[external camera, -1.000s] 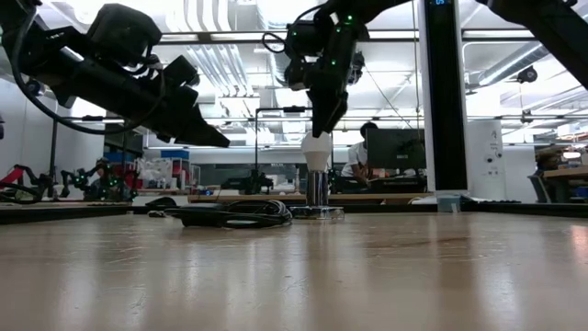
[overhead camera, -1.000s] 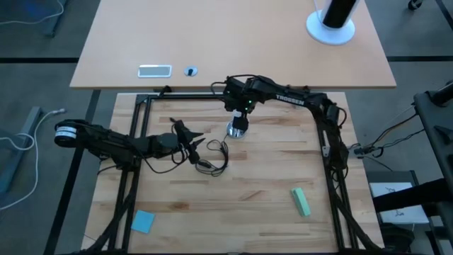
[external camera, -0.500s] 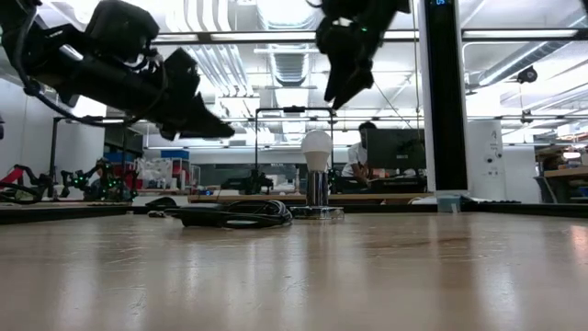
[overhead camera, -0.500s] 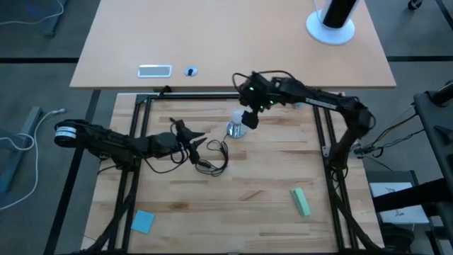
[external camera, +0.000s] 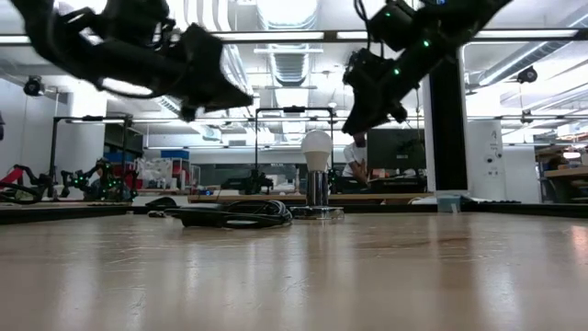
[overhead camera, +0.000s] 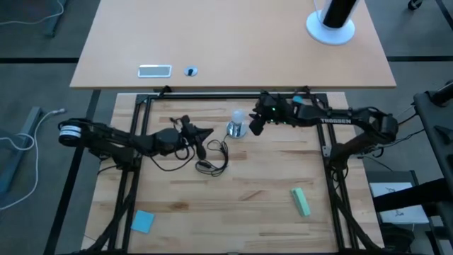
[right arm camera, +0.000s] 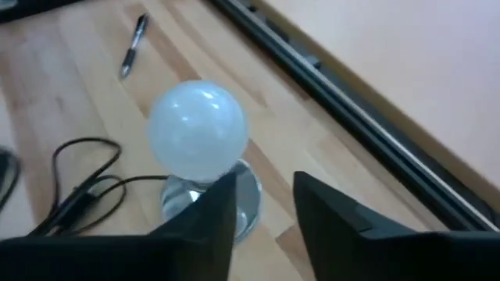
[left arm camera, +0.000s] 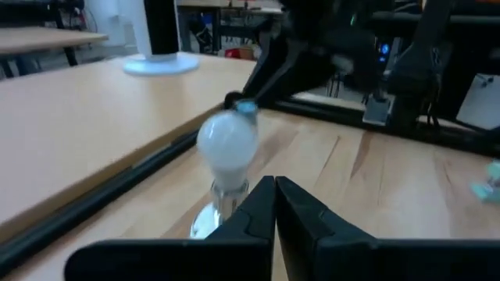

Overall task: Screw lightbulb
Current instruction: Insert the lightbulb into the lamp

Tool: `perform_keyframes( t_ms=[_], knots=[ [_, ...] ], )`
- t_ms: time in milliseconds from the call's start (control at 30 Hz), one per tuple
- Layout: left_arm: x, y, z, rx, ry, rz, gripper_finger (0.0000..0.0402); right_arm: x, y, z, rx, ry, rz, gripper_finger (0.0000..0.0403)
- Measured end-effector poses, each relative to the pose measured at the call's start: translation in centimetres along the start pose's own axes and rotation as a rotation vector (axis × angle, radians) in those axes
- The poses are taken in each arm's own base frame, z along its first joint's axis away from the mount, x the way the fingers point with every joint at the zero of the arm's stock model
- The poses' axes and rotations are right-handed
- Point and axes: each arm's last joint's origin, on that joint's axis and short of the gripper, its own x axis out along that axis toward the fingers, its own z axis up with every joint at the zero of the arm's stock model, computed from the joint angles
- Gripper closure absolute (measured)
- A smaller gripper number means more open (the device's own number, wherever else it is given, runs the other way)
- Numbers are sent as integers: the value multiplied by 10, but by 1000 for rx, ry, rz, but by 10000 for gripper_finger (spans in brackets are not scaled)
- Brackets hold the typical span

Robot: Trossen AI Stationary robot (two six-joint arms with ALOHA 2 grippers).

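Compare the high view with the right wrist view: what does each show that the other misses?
Only the high view shows both arms: the left gripper, shut and empty, left of the lightbulb, and the right gripper beside it, touching nothing. It also shows a green block and a blue pad. Only the right wrist view shows a pen. Both show the lightbulb upright in the socket with its black cord.

Round silver socket stands upright near the far edge of my wooden table, its black cord coiled beside it. Green block and blue square pad lie well apart near the front. A pen lies beyond the socket.
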Motion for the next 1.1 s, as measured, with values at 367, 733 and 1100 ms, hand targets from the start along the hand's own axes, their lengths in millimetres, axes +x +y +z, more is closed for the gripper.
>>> perform_keyframes(
  t_ms=[367, 733, 1100],
  knots=[
    [52, -5, -16, 192, 158, 166, 401, 24, 2, -33, 93, -117, 23, 395],
    [83, -11, -14, 248, 159, 168, 401, 36, 8, -39, 110, -132, 30, 402],
    [92, 8, -14, 225, 168, 142, 401, 34, 13, -36, 109, -163, 33, 402]
  ],
)
